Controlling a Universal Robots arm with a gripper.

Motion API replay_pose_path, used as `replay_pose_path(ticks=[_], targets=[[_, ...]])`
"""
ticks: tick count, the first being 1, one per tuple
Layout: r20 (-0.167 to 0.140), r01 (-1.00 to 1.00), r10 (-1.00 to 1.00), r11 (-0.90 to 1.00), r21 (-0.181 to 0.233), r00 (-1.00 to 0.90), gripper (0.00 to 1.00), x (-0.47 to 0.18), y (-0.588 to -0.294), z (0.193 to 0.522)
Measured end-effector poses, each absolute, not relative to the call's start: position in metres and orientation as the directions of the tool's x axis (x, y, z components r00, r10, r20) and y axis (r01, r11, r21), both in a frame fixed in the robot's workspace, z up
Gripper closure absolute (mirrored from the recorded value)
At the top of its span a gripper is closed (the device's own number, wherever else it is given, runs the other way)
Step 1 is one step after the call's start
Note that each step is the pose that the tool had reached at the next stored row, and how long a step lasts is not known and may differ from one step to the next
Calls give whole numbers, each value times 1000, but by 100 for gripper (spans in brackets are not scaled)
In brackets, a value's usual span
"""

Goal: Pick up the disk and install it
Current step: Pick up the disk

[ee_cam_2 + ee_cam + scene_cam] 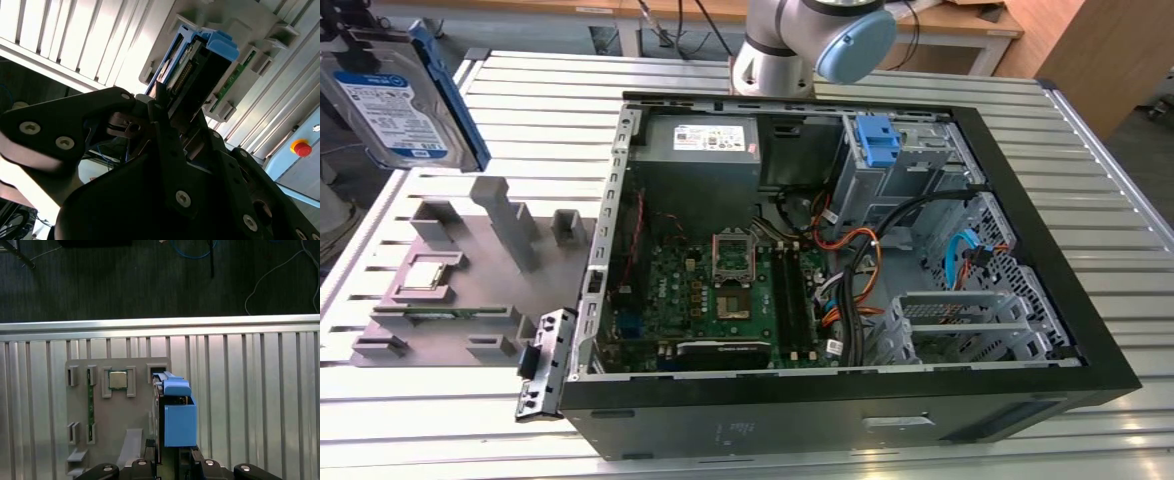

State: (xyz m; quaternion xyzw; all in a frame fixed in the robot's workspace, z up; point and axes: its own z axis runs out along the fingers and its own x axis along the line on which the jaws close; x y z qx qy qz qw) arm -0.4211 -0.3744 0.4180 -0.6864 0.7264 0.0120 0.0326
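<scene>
So, progress: pick-up looks done, since the disk hangs clear of the counter; install not done.
Hand: the hand pinches the disk at one end.
Disk position: in the air, outside the computer case, well off its wall on the exterior view's left.
Below disk: grey fixture tray, just beside the case.
Inside case: blue bracket at the far side; motherboard on the floor.
Obstacles: loose cables cross the case middle and may snag, I judge.
</scene>
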Motion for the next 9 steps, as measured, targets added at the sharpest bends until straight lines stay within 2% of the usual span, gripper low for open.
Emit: replay_pose_path(ticks=[9], targets=[[-64, -998, -996, 57, -27, -55, 65, -421, -374, 422]])
